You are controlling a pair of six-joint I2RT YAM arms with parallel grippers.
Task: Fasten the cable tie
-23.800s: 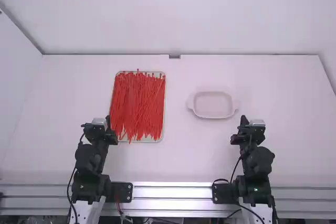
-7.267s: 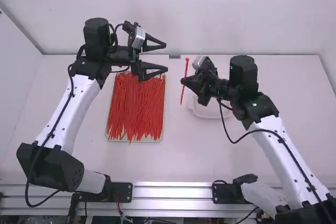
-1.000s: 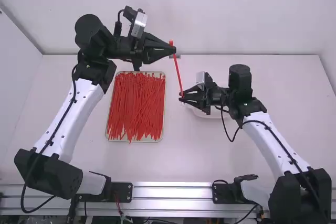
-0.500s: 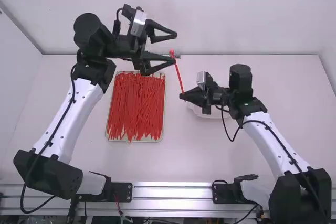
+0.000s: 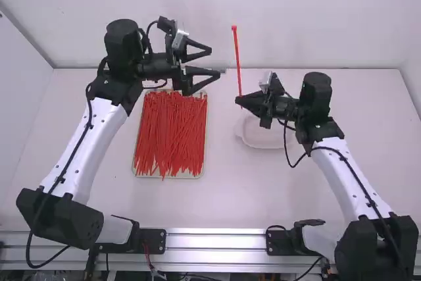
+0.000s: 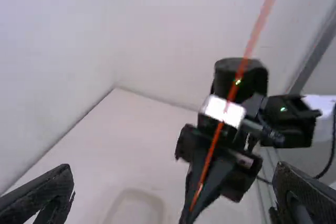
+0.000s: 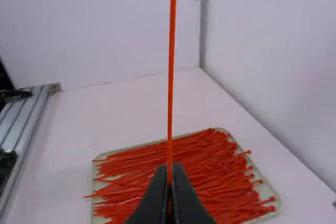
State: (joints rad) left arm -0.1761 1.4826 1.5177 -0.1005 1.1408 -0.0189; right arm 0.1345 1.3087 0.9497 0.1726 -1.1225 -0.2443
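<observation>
Left hand [image 5: 214, 61] released tie [image 5: 235, 64], upright in right hand [image 5: 239, 101].

Bright red cable tie [image 5: 236, 64], heap of matching red ties [image 5: 171, 133], white dish [image 5: 256, 139], plain white table [image 5: 263, 189]

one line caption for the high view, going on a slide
Right gripper holds one red cable tie upright, left gripper hanging open beside it, near the pile of ties.
</observation>
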